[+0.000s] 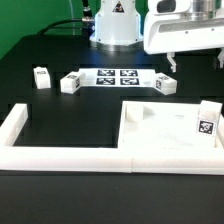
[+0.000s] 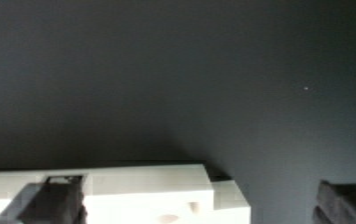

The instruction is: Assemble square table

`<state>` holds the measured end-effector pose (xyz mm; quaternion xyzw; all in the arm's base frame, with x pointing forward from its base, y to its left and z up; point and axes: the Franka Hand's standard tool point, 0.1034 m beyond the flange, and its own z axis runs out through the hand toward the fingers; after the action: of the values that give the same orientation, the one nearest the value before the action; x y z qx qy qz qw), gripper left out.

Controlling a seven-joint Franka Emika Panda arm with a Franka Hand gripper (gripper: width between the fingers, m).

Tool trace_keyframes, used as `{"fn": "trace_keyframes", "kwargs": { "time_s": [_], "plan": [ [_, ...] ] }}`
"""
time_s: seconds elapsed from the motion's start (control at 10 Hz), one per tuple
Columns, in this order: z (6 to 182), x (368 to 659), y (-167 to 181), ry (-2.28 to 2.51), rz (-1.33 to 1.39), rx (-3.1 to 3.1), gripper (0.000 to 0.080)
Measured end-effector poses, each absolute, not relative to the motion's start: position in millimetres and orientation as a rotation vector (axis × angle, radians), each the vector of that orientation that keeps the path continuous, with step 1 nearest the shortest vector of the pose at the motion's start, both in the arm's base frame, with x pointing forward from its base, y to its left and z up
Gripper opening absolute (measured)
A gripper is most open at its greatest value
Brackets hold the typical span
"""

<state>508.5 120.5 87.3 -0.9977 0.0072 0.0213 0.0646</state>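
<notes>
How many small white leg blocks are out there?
4. One leg block at the exterior view's left; two leg blocks flank the marker board; the fourth leg block stands at the square slab. Others may be hidden.

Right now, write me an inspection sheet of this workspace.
Surface: black table, white border wall around its near side.
Job's things: square tabletop slab; leftmost leg block, second leg block and third leg block beside the marker board; upright leg block at the slab.
Clutter: nothing seen.
Grippers: gripper open, holding nothing.
Cables: thin cable by the robot base.
Surroundings: green backdrop beyond the table.
</notes>
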Motion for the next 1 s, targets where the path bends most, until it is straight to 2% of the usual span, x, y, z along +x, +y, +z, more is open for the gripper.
{"fn": "trace_keyframes", "kwargs": {
  "time_s": [0.2,0.5,0.6,0.8,1.0],
  "plan": [
    [85.2,507,119,-0.167,0.058,-3.012,0.0649],
    [55.4,459,119,-0.533,0.255,-3.021,0.0649],
    [48.6,452,121,-0.580,0.271,-3.031,0.0649],
    [50.3,455,118,-0.571,0.265,-3.033,0.0649],
    [45.6,437,117,-0.559,0.643,-3.022,0.0649]
  ]
}}
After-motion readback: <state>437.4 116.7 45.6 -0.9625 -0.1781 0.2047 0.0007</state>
